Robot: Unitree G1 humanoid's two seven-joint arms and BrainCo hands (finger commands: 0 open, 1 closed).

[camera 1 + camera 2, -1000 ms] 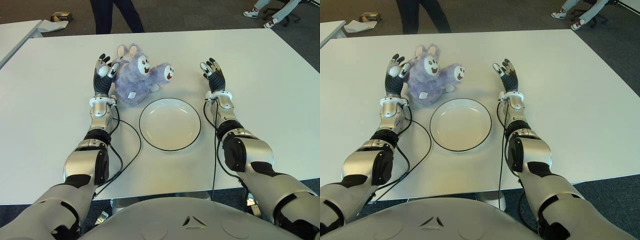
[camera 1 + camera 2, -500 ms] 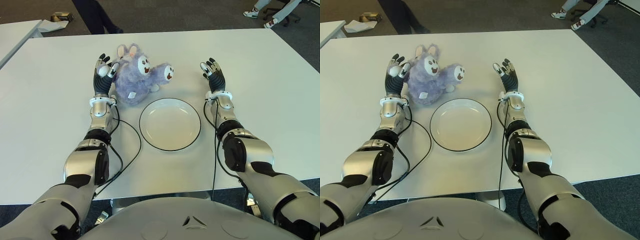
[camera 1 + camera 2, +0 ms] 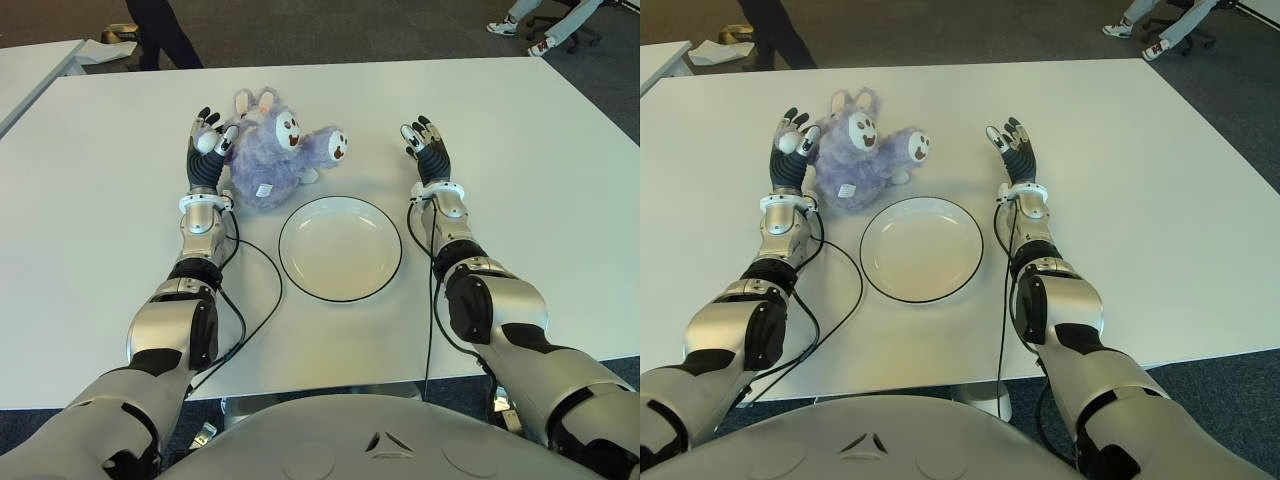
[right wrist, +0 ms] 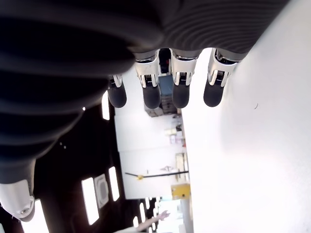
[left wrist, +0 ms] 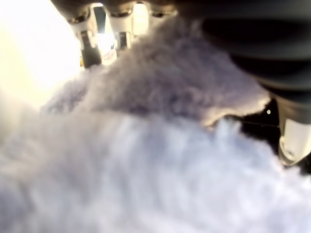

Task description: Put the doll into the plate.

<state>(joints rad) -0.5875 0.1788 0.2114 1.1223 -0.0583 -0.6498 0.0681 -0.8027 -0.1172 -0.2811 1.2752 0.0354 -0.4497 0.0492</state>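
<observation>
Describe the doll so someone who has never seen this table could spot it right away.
On the white table, find the round white plate with a dark rim. Just beyond its far left edge lies the doll, against the left hand. It is the only fluffy lilac thing, with white faces.

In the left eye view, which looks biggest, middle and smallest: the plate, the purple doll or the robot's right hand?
1. plate
2. purple doll, only a little smaller than the plate, and it lies farther away, so this is unsure
3. right hand, clearly smallest
</observation>
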